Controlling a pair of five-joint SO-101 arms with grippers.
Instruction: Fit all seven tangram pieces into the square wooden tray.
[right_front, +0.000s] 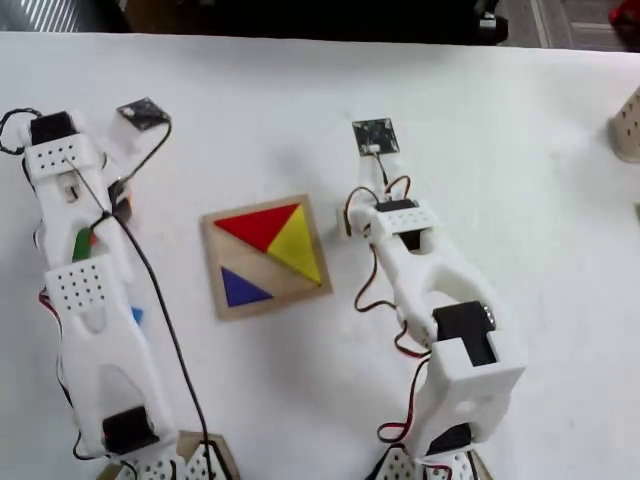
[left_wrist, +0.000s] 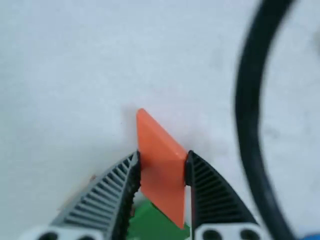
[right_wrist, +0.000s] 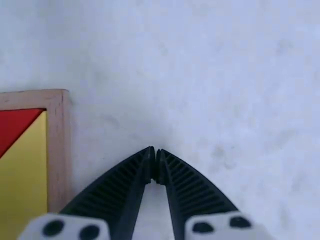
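Left wrist view first: shows the left hand clamped on the orange piece, gripping two opposite edges low over the counter, with a green piece tucked right underneath. Can't tell whether it's lifted clear yet.

Looks like mid-pickup to me, so:
- Lift straight up before swinging anywhere, to avoid dragging green along.
- Keep the squeeze steady. Probably slippery and prone to twisting, being thin and flat.
- Carry over to the tray mid-counter, well apart from the pickup spot.
- Turn the wrist to match the gap before lowering, then set down onto bare wood, not onto a neighbour.

Tray already holds the red triangle, yellow triangle and blue triangle, so by my count four to go, orange included.

Stuff in the way:
- Black cable looping close beside the left hand. Watch for a snag on the lift.
- Right hand pinched shut on nothing, parked just beside the tray's corner. Might crowd that side, so better to come in from the other edge.
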